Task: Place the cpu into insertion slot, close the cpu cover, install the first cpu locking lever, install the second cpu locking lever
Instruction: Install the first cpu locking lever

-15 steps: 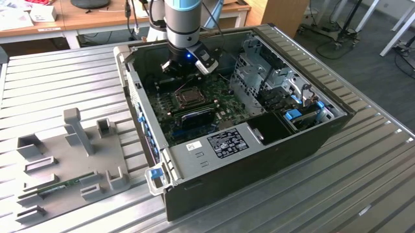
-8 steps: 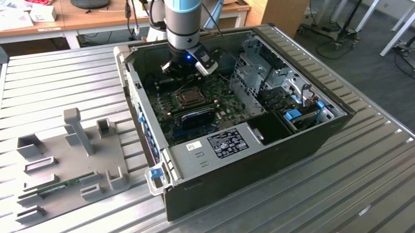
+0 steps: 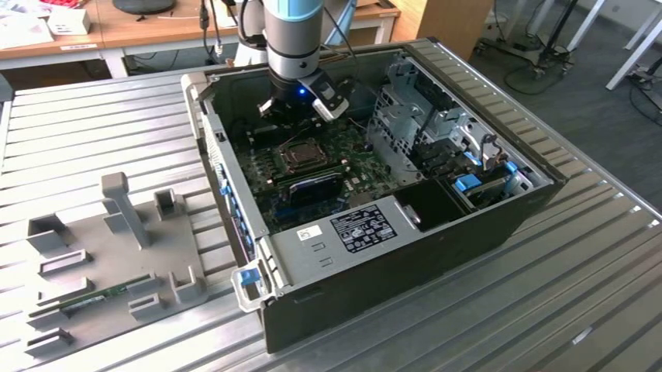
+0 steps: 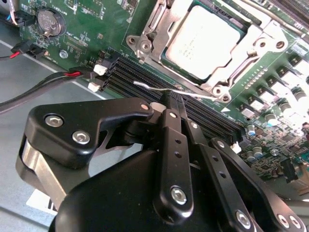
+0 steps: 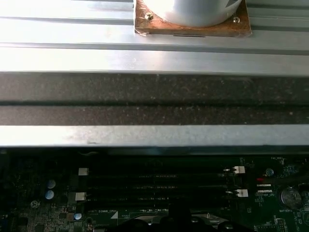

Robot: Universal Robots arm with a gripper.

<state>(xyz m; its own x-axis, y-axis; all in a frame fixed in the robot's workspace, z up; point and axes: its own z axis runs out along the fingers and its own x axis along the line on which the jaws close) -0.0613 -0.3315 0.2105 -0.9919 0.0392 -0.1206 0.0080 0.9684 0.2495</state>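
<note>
1. The exterior view takes in the ribbed aluminium table [image 3: 93,124], a grey fixture tray [image 3: 114,256] and the open computer case [image 3: 414,256] with the arm [image 3: 294,39] reaching down into it.
2. The first wrist view looks across table slats to the long black memory slots [image 5: 154,186].
3. On the green motherboard [image 4: 96,29], the second wrist view shows the insertion slot [image 4: 170,57] up close.
4. The cpu cover [image 4: 252,46], a silver frame plate, lies down around the chip.
5. The cpu [image 4: 205,38] sits flat in the slot, matte metal top upward; it is square, its edges parallel to the slots.
6. The black gripper [image 4: 171,99] has its fingers together, tips at a thin wire locking lever [image 4: 145,85] running along the socket's edge; I cannot tell whether they pinch it.
</note>
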